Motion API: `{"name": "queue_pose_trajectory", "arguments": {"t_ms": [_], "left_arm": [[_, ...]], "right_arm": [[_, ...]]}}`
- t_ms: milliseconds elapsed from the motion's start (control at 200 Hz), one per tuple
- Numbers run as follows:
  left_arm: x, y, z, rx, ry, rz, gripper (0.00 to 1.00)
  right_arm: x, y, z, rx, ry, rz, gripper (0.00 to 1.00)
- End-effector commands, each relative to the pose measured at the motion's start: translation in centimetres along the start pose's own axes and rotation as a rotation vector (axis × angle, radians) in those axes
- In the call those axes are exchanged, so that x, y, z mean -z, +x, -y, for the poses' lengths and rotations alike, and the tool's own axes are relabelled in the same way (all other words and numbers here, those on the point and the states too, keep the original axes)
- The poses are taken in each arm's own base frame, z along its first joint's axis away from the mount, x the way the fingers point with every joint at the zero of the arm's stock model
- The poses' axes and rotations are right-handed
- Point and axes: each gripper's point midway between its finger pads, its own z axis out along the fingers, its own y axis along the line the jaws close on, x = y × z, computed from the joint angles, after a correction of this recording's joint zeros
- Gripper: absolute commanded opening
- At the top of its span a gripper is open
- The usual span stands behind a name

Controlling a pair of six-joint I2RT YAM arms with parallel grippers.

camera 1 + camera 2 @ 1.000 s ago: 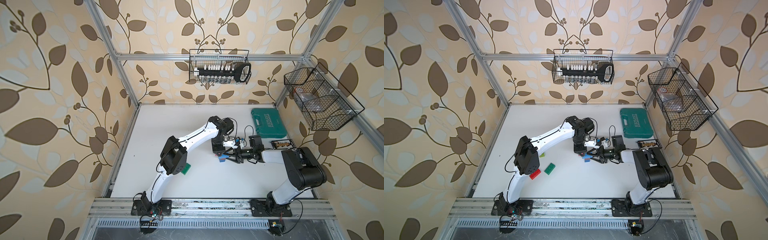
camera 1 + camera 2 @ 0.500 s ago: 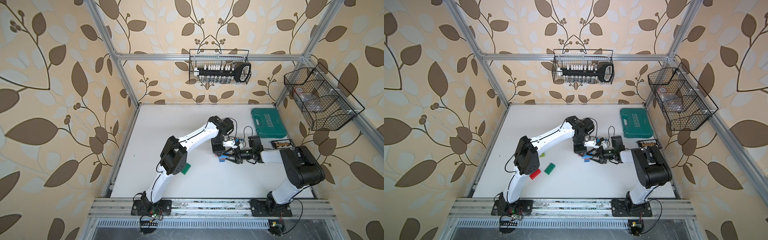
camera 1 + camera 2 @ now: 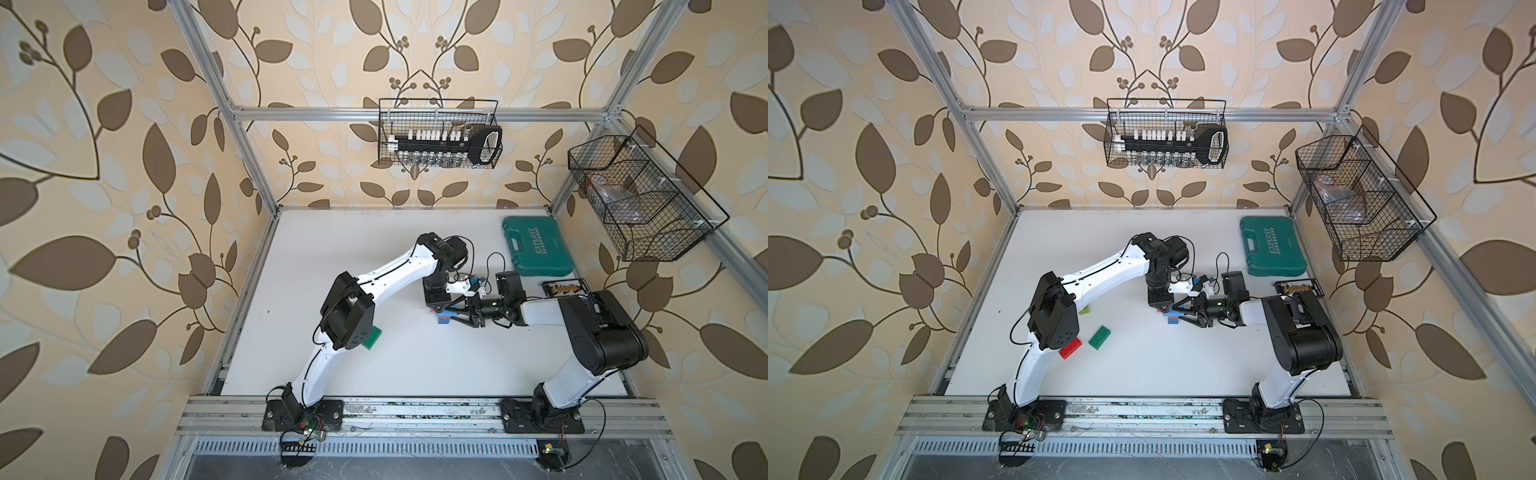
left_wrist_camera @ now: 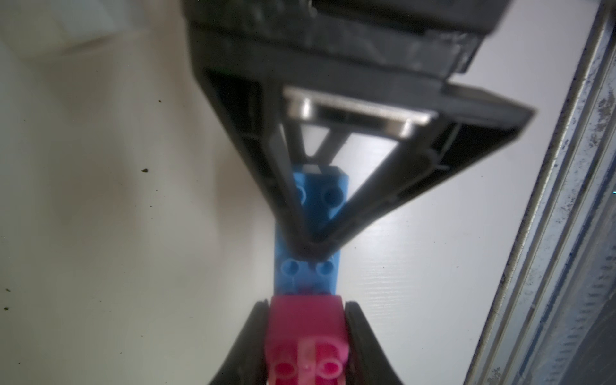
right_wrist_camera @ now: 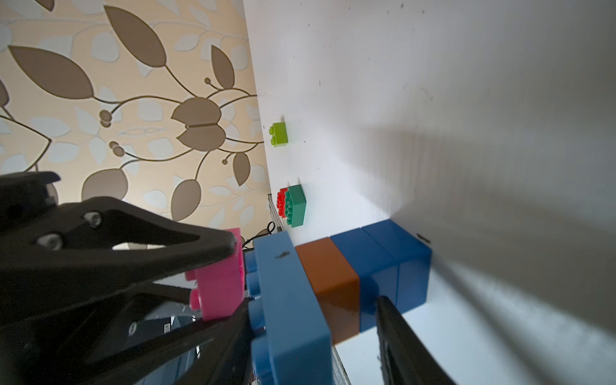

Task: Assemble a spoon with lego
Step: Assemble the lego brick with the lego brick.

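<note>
At frame centre little has changed: left gripper (image 4: pixel 306 336) jaws stay clamped on the pink brick (image 4: pixel 305 330) over the spoon (image 5: pixel 333 286); right gripper (image 3: pixel 451 313) jaws straddle its light blue brick, slightly narrower.

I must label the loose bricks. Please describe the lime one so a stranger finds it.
On the white table, look near the left arm's elbow. The lime brick lies there, farther back than the green brick and red brick. It is shorter than both.

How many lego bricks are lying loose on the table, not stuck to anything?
3: the lime brick beside the left arm elbow, the green brick and the red brick just in front of it. The arm may hide others.
</note>
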Motion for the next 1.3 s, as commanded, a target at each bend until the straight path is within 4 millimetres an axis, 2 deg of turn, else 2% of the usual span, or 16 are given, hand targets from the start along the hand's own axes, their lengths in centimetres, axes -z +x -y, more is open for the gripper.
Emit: {"name": "queue_pose_trajectory", "arguments": {"t_ms": [0,25,60,455,770,1295], "left_arm": [[2.3,-0.4,1.1,-0.026,0.000,0.045,0.00],[2.4,-0.4,1.0,-0.029,-0.005,0.047,0.00],[1.6,0.2,1.4,-0.027,0.014,0.025,0.00],[1.2,0.2,1.1,-0.040,0.004,0.032,0.00],[0.6,0.4,1.7,-0.053,0.029,0.016,0.00],[1.6,-0.1,1.3,-0.145,-0.060,0.052,0.00]], "right_arm": [[-0.3,0.7,0.8,-0.033,0.008,-0.019,0.56],[-0.3,0.7,0.8,-0.033,0.008,-0.020,0.56],[-0.3,0.7,0.8,-0.034,0.008,-0.019,0.56],[-0.3,0.6,0.9,-0.038,0.010,-0.022,0.55],[-0.5,0.7,1.1,-0.042,0.015,-0.026,0.54],[-0.4,0.6,1.1,-0.039,0.020,-0.027,0.53]]}}
